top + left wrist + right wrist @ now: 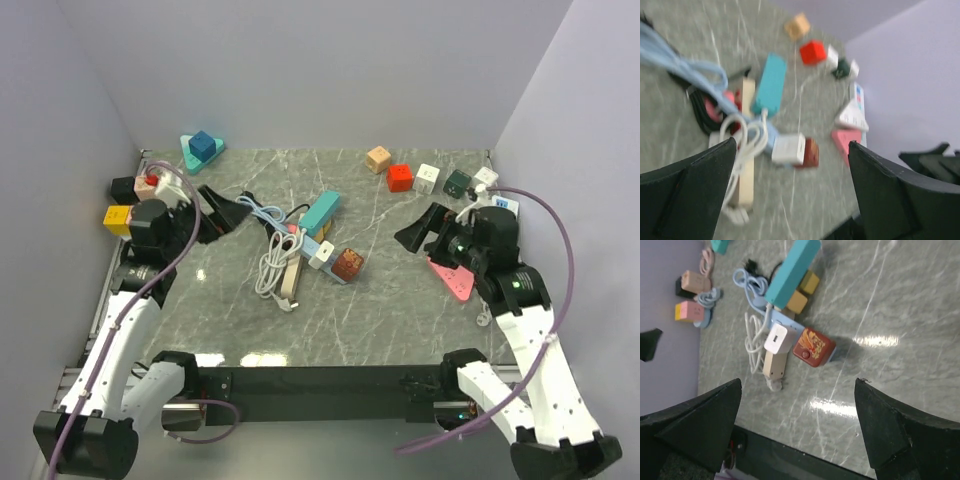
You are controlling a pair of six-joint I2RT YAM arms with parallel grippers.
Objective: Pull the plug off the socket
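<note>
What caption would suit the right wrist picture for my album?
Open right claw above a white plug on a blue strip, red cube beside it.

Mid-frame you find the white cube plug point(320, 253) on the pale blue power strip point(309, 243), red-brown patterned cube point(347, 264) just right.

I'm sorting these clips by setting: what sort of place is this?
Probably a robot lab test cell: a table boxed in by plain wall panels, left arm and right arm bolted at its edge, a teal power strip and white plug as props.
</note>
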